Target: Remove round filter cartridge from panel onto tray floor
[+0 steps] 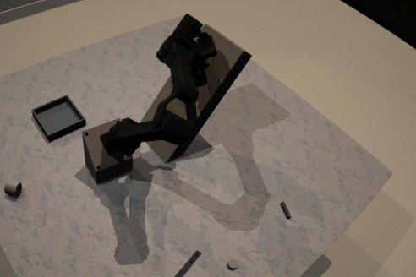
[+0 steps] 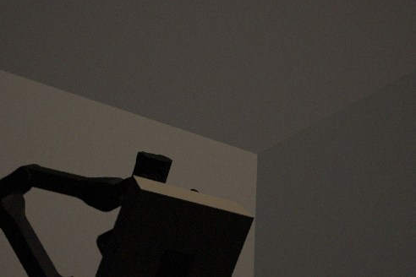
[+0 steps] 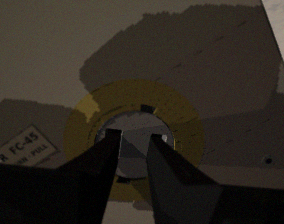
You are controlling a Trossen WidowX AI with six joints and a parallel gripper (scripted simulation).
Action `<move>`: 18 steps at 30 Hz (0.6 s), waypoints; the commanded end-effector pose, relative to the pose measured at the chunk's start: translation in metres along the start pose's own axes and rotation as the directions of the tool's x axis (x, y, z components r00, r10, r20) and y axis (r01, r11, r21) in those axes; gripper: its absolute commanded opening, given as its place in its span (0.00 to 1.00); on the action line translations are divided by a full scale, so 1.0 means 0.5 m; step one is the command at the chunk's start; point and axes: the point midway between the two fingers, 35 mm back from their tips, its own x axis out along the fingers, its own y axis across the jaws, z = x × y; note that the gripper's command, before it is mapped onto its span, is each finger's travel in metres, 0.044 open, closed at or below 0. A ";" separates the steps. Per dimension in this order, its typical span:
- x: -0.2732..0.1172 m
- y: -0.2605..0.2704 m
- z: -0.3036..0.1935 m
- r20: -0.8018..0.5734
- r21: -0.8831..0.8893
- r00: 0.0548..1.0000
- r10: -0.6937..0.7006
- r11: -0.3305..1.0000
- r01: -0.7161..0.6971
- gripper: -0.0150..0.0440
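The round filter cartridge (image 3: 138,120) has a grey face inside a yellow ring (image 3: 190,125) (image 1: 214,62) on the tilted service panel (image 3: 38,60) (image 1: 230,49) (image 2: 182,226). My gripper (image 3: 135,136) is shut on the cartridge, with its two fingertips at the slots on the face, one left and one right. The fingertips cover the slots. Dark notches show at the ring's inner edge, above and below the face. I cannot tell whether the face stands proud of the panel. The square dark tray (image 1: 59,117) is empty, left of the panel in the top view.
A second yellow ring (image 1: 174,109) shows lower on the panel, behind the arm. The arm's base stands on a brown block (image 1: 94,150) between tray and panel. A short cylinder (image 1: 13,189), a dark rod (image 1: 285,210), a flat bar (image 1: 188,263) and a small disc (image 1: 232,264) lie around.
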 end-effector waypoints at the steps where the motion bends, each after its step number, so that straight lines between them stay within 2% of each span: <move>1: 0.011 -0.001 -0.001 -0.010 -0.149 1.000 0.000 0.989 -0.002 0.25; 9: 0.013 -0.001 -0.001 -0.010 -0.414 1.000 0.000 0.910 -0.004 0.25; 18: 0.013 -0.001 -0.001 -0.010 -0.674 1.000 0.000 0.738 -0.007 0.25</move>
